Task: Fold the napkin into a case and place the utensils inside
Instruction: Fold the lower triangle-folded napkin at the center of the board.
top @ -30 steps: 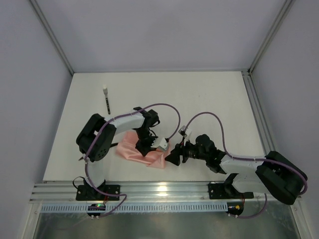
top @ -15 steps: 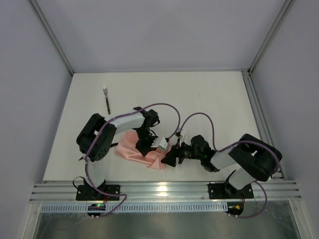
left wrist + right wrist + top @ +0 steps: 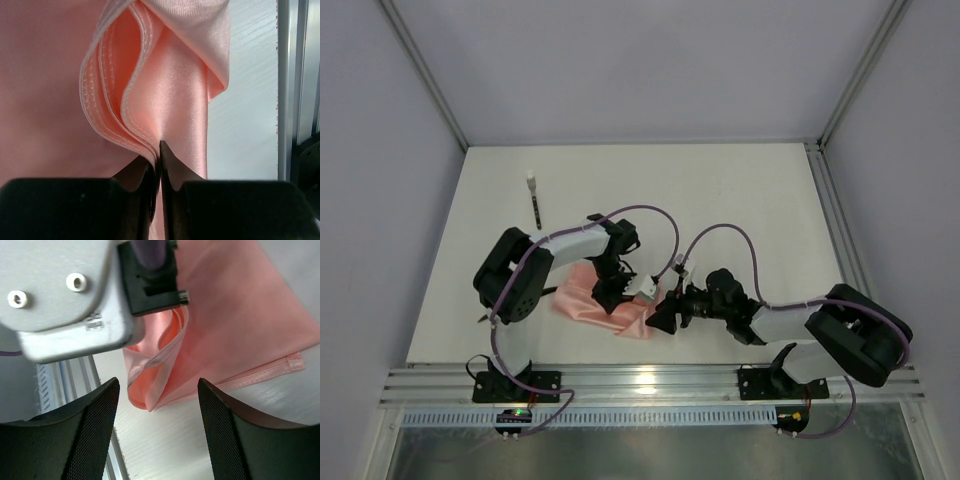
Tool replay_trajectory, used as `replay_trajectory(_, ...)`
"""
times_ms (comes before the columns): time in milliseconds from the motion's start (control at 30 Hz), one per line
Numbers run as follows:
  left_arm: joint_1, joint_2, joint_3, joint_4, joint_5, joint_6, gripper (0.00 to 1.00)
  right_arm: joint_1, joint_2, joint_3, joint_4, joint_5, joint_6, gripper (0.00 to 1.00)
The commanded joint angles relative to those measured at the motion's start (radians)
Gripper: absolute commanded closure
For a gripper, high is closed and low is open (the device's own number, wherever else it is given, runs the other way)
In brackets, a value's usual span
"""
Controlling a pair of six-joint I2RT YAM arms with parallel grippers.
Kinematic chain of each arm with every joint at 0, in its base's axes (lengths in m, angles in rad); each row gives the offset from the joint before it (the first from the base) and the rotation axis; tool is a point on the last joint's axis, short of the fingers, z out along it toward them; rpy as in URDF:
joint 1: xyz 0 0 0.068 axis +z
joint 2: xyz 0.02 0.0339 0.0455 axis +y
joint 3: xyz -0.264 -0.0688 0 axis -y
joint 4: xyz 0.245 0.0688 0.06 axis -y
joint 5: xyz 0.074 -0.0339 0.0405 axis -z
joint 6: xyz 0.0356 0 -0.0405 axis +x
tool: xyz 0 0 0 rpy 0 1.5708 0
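Observation:
The salmon-pink napkin (image 3: 592, 305) lies partly folded at the table's near middle, with its layers bunched at the right end. My left gripper (image 3: 611, 291) is over it, shut on several stacked hemmed edges of the napkin (image 3: 150, 100) and holding them up in a looped fold. My right gripper (image 3: 663, 316) is open and empty just right of the napkin's lower right corner (image 3: 150, 399), which sits between its fingers (image 3: 95, 425) without touching them. One black utensil (image 3: 534, 203) with a white tip lies at the far left. A thin dark stick (image 3: 550, 292) pokes out at the napkin's left edge.
The aluminium rail (image 3: 650, 380) runs along the near table edge, close to the napkin, and also shows in the left wrist view (image 3: 300, 75). The left gripper's grey body (image 3: 70, 295) hangs right above the right gripper's fingers. Purple cables (image 3: 665, 235) loop over both arms.
The right arm's rear links have swung about while its gripper stays by the napkin's right corner. The left gripper keeps its hold and has not moved.

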Motion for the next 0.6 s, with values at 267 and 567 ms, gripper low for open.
replay_trajectory(267,-0.002,0.034,-0.004,0.02,0.002,-0.005,0.9,0.003,0.234,0.087,0.219,0.017,0.087,0.55)
replay_trajectory(567,0.005,0.023,0.008,0.024,0.016,-0.038,0.71,-0.045,0.299,0.098,0.125,0.028,0.215,0.96)
